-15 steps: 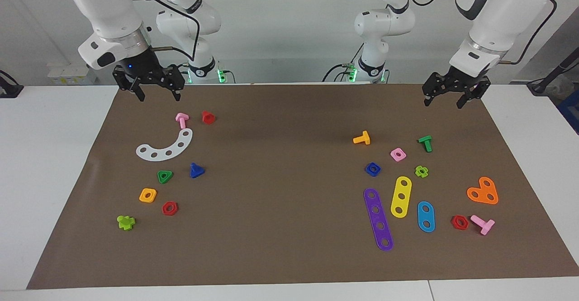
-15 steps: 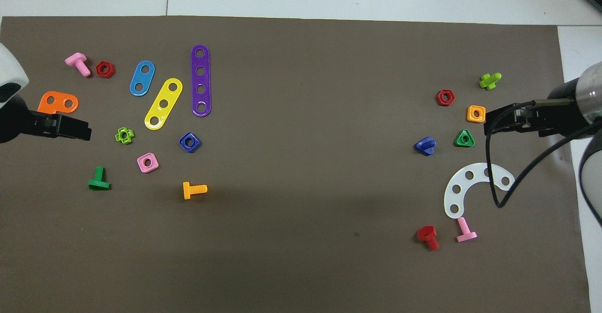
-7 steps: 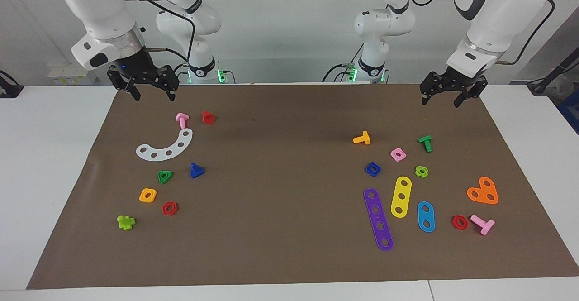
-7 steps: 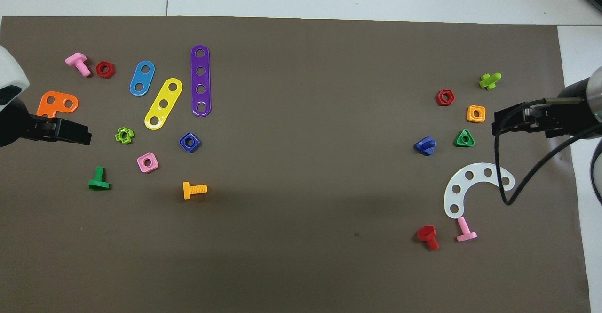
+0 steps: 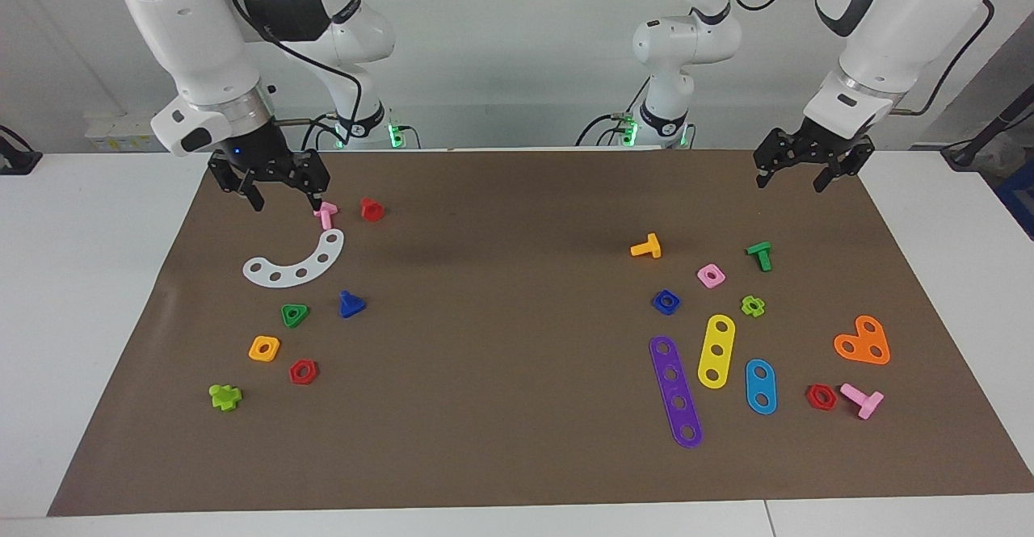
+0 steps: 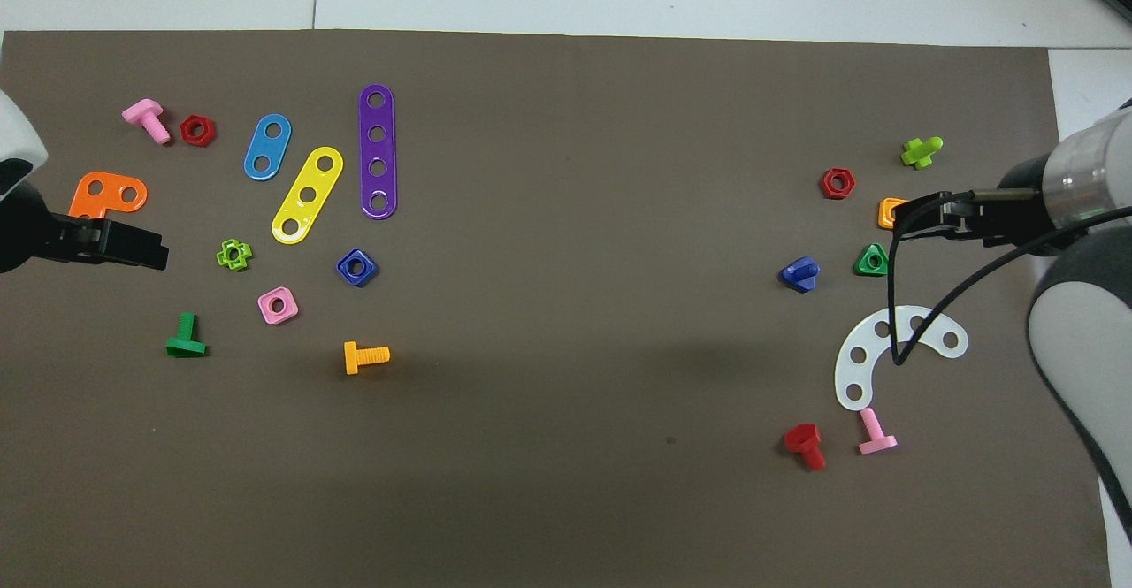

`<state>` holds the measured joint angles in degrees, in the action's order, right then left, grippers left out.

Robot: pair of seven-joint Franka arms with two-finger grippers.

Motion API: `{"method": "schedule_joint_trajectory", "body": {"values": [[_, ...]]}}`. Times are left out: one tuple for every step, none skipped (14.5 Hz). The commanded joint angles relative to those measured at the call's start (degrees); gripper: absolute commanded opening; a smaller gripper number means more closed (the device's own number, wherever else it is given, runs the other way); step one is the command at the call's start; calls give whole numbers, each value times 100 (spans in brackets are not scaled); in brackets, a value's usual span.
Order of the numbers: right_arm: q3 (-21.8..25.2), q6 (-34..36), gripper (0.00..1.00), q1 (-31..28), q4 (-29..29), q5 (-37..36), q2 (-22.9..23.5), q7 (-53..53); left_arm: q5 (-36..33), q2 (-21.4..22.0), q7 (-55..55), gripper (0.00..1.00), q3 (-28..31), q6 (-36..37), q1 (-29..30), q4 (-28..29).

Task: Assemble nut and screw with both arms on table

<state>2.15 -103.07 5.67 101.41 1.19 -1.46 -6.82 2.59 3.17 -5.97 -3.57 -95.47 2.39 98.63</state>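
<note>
White bench [image 5: 97, 295] under a wide brown mat [image 5: 517, 375] reaching almost to every edge; pale wall and cabling past the robots' edge, in the facing view alone. Small coloured plastic parts scattered in two clusters, one toward each end.

Toward the right arm's end: the dark-blue screw [image 5: 350, 304] [image 6: 800, 273] lying on the mat, untouched, beside a green triangular nut [image 5: 295, 315] and just farther from the robots than a white curved strip [image 5: 296, 262]. Toward the left arm's end: the dark-blue nut [image 5: 666, 301] [image 6: 357, 267] flat on the mat, hole up, near a pink square nut [image 5: 711, 275] and an orange bolt [image 5: 647, 246], close to a purple strip [image 5: 676, 391].

Right tool [image 5: 279, 182] [image 6: 929, 217] up over the mat about midway between front and back at its own end, above the nuts there; fingers spread, holding nothing. Left tool [image 5: 804, 164] [image 6: 119, 246] raised over the mat about midway between front and back at the other end, likewise spread and empty, well apart from the nut.

Facing view alone: arm columns, bases, height of both tools above the mat. Overhead view alone: the right tool lined over an orange square nut [image 6: 891, 209], partly covering it; the left tool lined beside an orange plate [image 6: 106, 193].
</note>
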Motion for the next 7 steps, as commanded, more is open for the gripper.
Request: {"method": "schedule_joint_trajectory", "body": {"values": [[-22,-415,94,-39,520,66,-119,128,66,245,-27,94,6,-296,253,507],[-22,-520,94,-39,555,66,-22,119,66,245,-27,94,14,-331,253,560],[-22,-721,94,-22,634,66,49,102,66,254,-19,94,6,-297,244,639],[-31,-914,94,30,721,66,137,102,66,280,-10,95,6,-270,244,684],[-22,-1090,94,31,801,66,233,110,66,298,-18,99,6,-296,244,710],[-22,-1283,94,22,897,66,330,119,66,298,-18,100,6,-340,253,719],[-22,-1459,93,22,933,66,461,119,66,272,-18,100,6,-358,244,710]]}}
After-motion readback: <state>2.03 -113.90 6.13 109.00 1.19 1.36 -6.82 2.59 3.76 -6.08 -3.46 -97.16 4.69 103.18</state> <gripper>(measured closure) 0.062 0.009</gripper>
